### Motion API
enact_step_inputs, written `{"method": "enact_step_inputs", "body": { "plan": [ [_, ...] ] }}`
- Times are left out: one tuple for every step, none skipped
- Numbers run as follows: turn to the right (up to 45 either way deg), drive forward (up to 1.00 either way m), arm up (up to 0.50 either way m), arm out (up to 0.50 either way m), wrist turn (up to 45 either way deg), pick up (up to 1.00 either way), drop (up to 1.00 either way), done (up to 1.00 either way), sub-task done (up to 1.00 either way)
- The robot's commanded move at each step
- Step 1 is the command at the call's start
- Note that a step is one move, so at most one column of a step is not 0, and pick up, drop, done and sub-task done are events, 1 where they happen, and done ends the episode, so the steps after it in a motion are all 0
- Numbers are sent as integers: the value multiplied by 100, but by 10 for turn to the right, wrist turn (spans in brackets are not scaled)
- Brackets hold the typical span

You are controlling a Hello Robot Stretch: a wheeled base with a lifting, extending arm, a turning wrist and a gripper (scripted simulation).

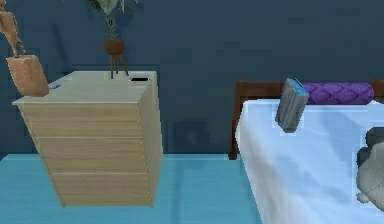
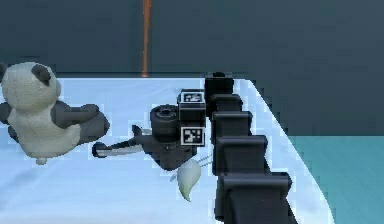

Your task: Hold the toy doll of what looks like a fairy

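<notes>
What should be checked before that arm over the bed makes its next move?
1. Arm reaches out over the bed: ok.
2. Fingers in sight, pointing toward the plush panda: ok.
3. Gap between fingers and panda: ok.
4. Fingers holding something: cannot tell.
5. Fairy doll found: cannot tell. A small white shape lies on the sheet beside the arm, too vague to name.
</notes>
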Motion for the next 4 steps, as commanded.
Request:
{"method": "enact_step_inputs", "body": {
  "plan": [
    [0, 0, 0, 0, 450, 0, 0, 0, 0],
    [0, 0, 0, 0, 90, 0, 0, 0, 0],
    [0, 0, -30, 0, 0, 0, 0, 0, 0],
    [0, 0, 0, 0, 0, 100, 0, 0, 0]
  ]
}}
